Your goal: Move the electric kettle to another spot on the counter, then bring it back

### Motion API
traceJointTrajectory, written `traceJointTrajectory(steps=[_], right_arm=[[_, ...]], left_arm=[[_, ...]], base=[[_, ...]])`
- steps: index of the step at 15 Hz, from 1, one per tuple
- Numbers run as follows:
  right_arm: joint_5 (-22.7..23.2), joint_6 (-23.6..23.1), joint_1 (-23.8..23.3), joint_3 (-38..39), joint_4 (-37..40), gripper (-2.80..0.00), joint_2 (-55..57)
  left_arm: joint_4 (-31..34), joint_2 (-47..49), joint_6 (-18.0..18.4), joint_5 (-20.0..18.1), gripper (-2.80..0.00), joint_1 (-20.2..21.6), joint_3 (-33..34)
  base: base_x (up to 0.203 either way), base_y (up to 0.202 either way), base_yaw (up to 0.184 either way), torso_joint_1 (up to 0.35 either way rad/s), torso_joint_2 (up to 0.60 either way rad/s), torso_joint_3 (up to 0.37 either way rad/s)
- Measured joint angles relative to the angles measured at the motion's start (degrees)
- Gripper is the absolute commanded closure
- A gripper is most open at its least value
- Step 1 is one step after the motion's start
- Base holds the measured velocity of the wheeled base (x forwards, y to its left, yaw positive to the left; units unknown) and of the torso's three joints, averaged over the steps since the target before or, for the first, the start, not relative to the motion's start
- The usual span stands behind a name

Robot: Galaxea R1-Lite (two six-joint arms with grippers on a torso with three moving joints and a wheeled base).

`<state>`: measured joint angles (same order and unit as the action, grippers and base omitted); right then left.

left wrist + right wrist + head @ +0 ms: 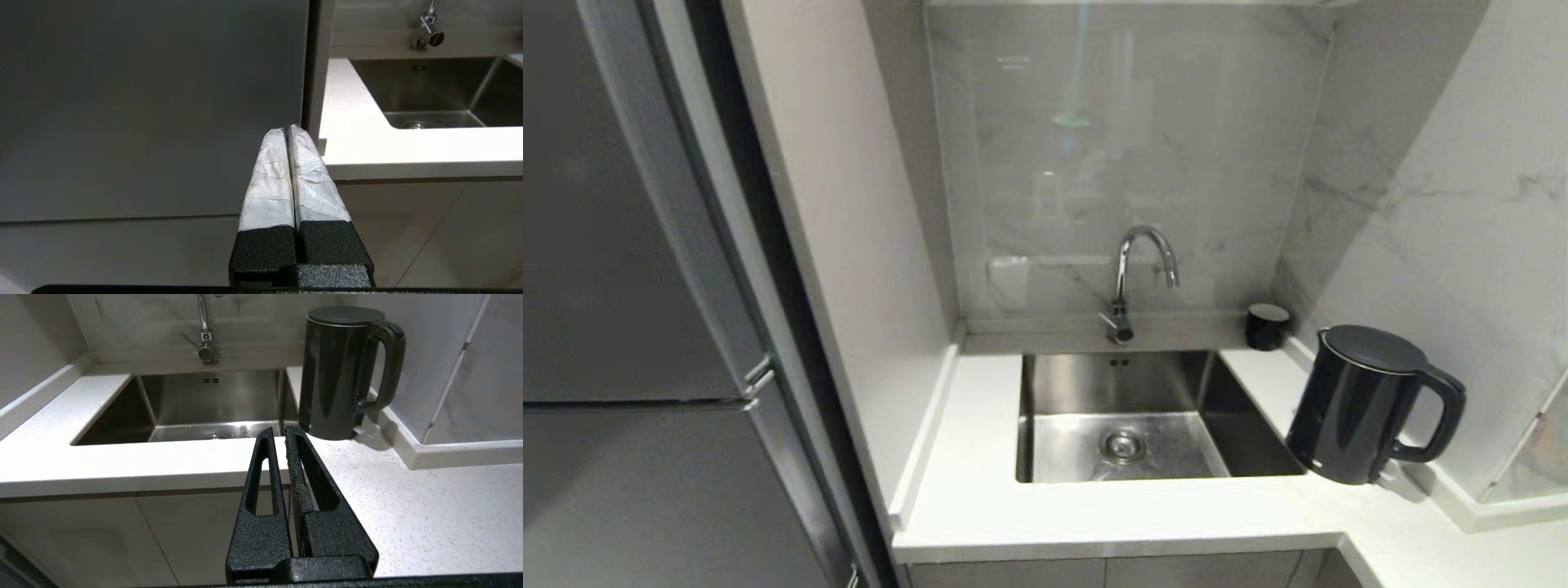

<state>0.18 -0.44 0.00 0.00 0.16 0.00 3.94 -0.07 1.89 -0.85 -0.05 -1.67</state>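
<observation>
Electric kettle (1356,408) stands upright on the surface (1094,510), at the sink's (1054,408) 3 o'clock corner, handle toward the wall. Right gripper (282,430) fingers pressed together, empty, well above surface height; kettle lies at about 1 o'clock from them, near, long axis vertical. Left gripper (288,130) fingers shut, empty, over by the fridge (143,102), well apart. Right arm clearly nearer.
</observation>
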Motion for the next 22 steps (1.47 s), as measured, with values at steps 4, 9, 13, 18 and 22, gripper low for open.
traceJointTrajectory(steps=[4, 9, 13, 18, 22], right_arm=[[0.0, -0.1, 0.0, 0.0, 0.0, 0.0, 0.0], [0.0, 0.0, 0.0, 0.0, 0.0, 0.0, 0.0], [0.0, 0.0, 0.0, 0.0, 0.0, 0.0, 0.0], [0.0, 0.0, 0.0, 0.0, 0.0, 0.0, 0.0], [0.0, 0.0, 0.0, 0.0, 0.0, 0.0, 0.0]], left_arm=[[0.0, 0.0, 0.0, 0.0, 0.0, 0.0, 0.0], [0.0, 0.0, 0.0, 0.0, 0.0, 0.0, 0.0], [0.0, 0.0, -0.1, 0.0, 0.0, 0.0, 0.0], [0.0, 0.0, 0.0, 0.0, 0.0, 0.0, 0.0], [0.0, 0.0, 0.0, 0.0, 0.0, 0.0, 0.0]], base=[[0.0, 0.0, 0.0, 0.0, 0.0, 0.0], [0.0, 0.079, -0.004, 0.001, 0.0, 0.001], [0.0, 0.097, 0.0, 0.001, 0.0, 0.005], [0.0, 0.0, 0.0, -0.077, 0.17, 0.104], [0.0, 0.0, 0.0, -0.123, 0.29, 0.165]])
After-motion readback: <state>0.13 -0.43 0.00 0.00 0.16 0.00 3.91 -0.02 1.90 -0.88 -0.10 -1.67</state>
